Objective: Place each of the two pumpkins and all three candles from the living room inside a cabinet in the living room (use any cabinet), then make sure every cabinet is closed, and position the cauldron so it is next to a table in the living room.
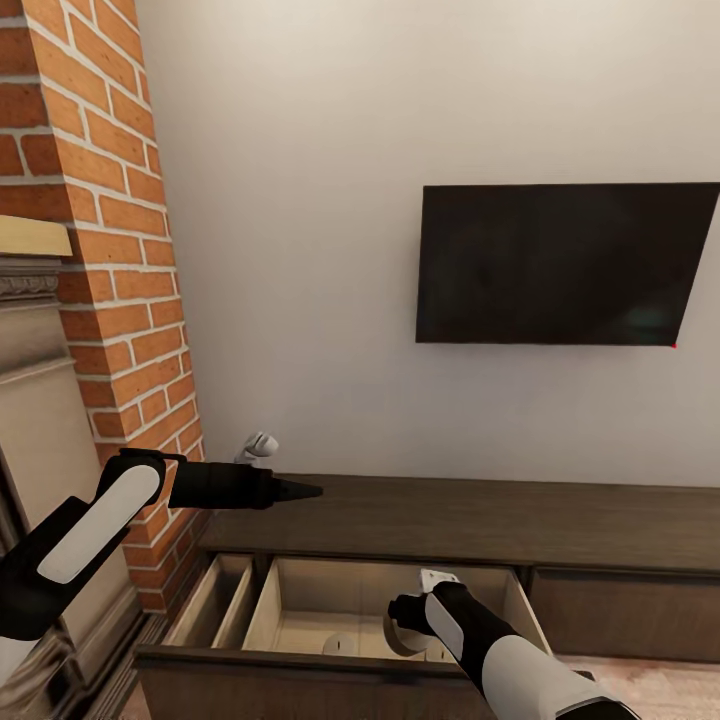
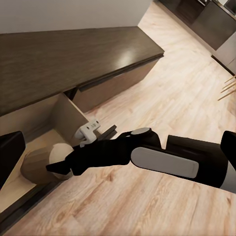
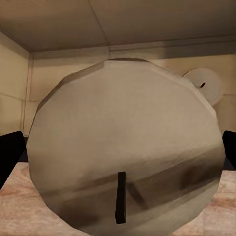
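The dark brown cabinet [image 1: 480,520] runs along the wall, and one of its drawers [image 1: 300,600] is pulled out, showing pale wood inside. My right gripper [image 1: 405,628] reaches down into that drawer, shut on a grey-beige candle [image 3: 123,157], whose dark wick faces the right wrist camera. The left wrist view shows the same candle [image 2: 39,164] held just over the drawer. A second candle [image 3: 201,83] lies further back in the drawer [image 1: 340,643]. My left gripper [image 1: 300,490] hovers over the cabinet top's left end, open and empty. No pumpkins are in view.
A brick fireplace column [image 1: 120,250] stands at the left, close to my left arm. A black TV [image 1: 565,265] hangs on the wall above the cabinet. A small white camera mount sits on my left gripper. Wood floor [image 2: 162,98] stretches in front.
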